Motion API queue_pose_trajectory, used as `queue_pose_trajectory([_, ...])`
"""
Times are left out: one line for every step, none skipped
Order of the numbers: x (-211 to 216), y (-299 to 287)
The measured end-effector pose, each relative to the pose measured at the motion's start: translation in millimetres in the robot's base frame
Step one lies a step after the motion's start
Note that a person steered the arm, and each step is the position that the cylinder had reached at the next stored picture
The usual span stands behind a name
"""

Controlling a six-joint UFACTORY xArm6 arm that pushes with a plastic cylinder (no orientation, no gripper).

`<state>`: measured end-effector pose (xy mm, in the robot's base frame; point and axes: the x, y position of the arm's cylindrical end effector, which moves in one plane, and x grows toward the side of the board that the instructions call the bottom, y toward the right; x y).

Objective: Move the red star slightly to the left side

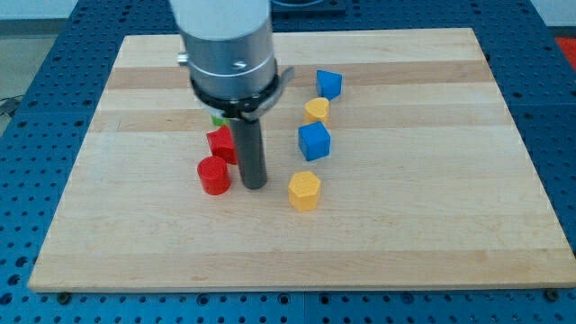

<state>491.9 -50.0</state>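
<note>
My tip [255, 185] rests on the counter [432, 234] a little left of the frame's centre, at the bottom end of a straight dark rod that stands upright. There are no jaws here, only this rod, so nothing is gripped; the tip simply touches the wood. Above the rod, the arm's round silver and black collar [230, 54] fills the upper middle-left of the frame and hides what lies right beneath it.

Just left of the rod sits the red star [220, 143], a glossy plastic piece whose right side is partly covered by the rod; whether the two touch cannot be told. Below it and a little further left, near the tip, stands the red cylinder [214, 175], smooth and round-topped. A sliver of a green block [218, 118] peeks out above the red star, under the collar; its shape cannot be made out.

To the right of the rod, four blocks run in a loose column: a blue block [329, 84] at the top, a yellow block [317, 110] right below it, a blue cube [314, 141] next, and a yellow hexagon block [304, 190] lowest, level with the tip.

In count: two red, two blue, two yellow, one green. The counter is pale wood in glued strips, lying on a blue perforated base [27, 54].
</note>
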Motion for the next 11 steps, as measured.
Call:
queue_pose_trajectory([-18,8])
queue_pose_trajectory([-31,7])
queue_pose_trajectory([-41,7])
queue_pose_trajectory([-46,7])
queue_pose_trajectory([-48,5])
queue_pose_trajectory([-48,-6])
queue_pose_trajectory([-48,-9])
queue_pose_trajectory([-48,-12])
queue_pose_trajectory([-48,-16])
queue_pose_trajectory([-48,-21])
queue_pose_trajectory([-48,-26])
